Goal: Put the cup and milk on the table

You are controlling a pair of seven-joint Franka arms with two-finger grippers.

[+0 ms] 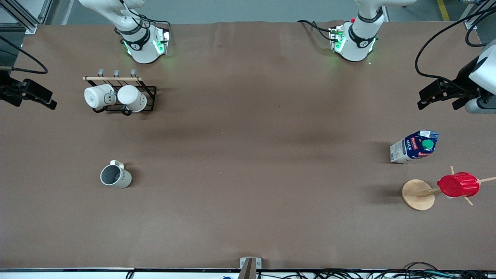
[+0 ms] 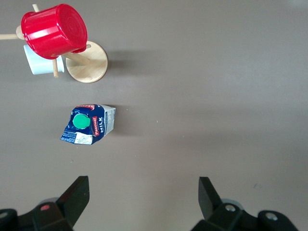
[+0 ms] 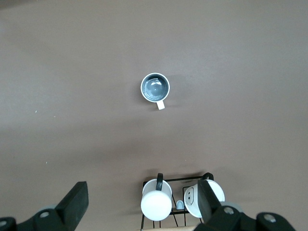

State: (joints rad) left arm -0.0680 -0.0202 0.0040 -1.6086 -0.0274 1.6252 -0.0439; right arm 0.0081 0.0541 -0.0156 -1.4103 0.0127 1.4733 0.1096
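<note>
— Covered in plain matte brown, faintly creased: a wide table [image 1: 248, 155] filling nearly the whole front view.
— Lit evenly from above, with soft shadows?
— Yes, and tinted green near the top edge.
— Around the edges?
— Grey floor [image 1: 240, 9] along the top, with a yellow line [image 1: 443, 9] at one corner. Aluminium framing [image 1: 23, 17] at the other corner. Black cables [image 1: 368, 274] along the lower edge, beside a small metal bracket [image 1: 250, 263].
</note>
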